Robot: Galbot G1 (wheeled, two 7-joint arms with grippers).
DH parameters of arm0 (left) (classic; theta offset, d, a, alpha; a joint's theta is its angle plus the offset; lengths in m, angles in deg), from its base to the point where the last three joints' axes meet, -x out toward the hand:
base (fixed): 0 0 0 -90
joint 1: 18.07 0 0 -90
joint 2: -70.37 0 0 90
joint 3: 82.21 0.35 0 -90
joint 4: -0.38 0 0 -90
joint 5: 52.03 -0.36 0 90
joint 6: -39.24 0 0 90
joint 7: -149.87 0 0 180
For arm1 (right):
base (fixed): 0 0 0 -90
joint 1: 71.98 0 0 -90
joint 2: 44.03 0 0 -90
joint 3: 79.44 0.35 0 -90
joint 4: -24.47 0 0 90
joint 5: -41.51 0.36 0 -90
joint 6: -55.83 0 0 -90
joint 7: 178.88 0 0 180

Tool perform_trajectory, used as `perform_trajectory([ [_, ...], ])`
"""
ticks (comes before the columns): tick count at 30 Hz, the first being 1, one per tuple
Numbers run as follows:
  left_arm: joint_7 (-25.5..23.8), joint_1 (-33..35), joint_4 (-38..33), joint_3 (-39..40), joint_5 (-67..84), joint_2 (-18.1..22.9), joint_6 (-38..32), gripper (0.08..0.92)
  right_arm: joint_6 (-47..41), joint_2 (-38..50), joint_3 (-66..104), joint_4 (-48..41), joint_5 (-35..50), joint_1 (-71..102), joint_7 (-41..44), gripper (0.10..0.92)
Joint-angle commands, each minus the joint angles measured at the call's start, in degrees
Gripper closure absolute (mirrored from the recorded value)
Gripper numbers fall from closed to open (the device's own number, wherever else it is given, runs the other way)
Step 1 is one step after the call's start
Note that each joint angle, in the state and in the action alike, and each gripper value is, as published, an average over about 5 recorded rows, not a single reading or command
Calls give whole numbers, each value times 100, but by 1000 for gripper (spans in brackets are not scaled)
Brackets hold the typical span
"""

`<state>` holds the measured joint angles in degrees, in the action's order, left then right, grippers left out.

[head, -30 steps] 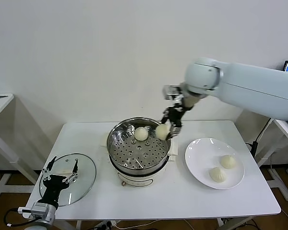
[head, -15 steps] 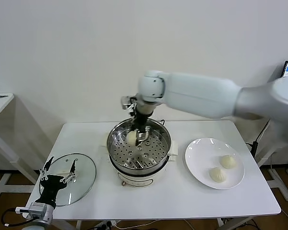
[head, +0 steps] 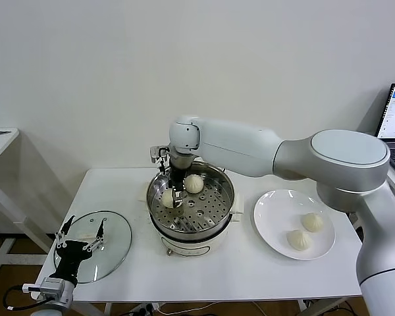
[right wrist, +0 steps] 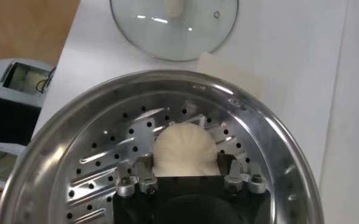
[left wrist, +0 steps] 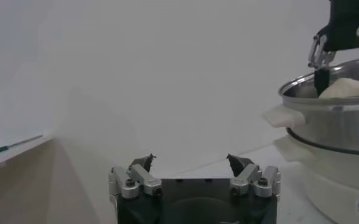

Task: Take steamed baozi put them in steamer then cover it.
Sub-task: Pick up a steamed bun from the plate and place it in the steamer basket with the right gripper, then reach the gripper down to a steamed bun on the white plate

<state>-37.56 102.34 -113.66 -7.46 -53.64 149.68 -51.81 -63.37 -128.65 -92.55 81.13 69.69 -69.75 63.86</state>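
Baozi number two [head: 168,198] sits between our right gripper's [head: 176,199] fingers, low over the perforated tray at the left-centre of the steamer [head: 191,204]; the right wrist view shows the bun [right wrist: 184,148] clasped from both sides just above the holes. We judge we carry it that low so it can be set down gently beside the first bun [head: 194,184], which already rests toward the upper middle of the tray, the two near each other but apart. Two more buns [head: 305,231] wait on the white plate [head: 270,214] at the right of the frame, so by our reckoning we are about halfway through loading. Our left gripper [head: 79,247] hangs at the lower left with its fingers spread and empty, at the near edge of the glass cover [head: 115,230], which lies flat on the table [head: 250,276]; we judge it waits there to lift the lid once all four buns are in.
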Motion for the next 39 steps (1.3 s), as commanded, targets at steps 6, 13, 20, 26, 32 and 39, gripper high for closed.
perform_trajectory([
  [6,20,39,-56,79,-25,28,3,177,29,1035,42,901,258,-748,136,203],
  [13,58,121,-224,151,-76,51,0,177,382,3068,-345,2246,274,-1811,734,203],
  [20,82,200,-282,203,-155,69,-12,177,1087,5006,-291,3027,-791,-1483,1334,203],
  [26,115,224,-326,250,-196,81,-4,177,1772,5873,928,2896,-2216,310,1649,203],
  [32,125,242,-314,278,-230,106,5,177,2184,6008,2555,2489,-3246,2402,1688,203],
  [39,147,225,-328,336,-254,121,24,177,2321,5650,3193,1868,-3754,3128,1489,203],
])
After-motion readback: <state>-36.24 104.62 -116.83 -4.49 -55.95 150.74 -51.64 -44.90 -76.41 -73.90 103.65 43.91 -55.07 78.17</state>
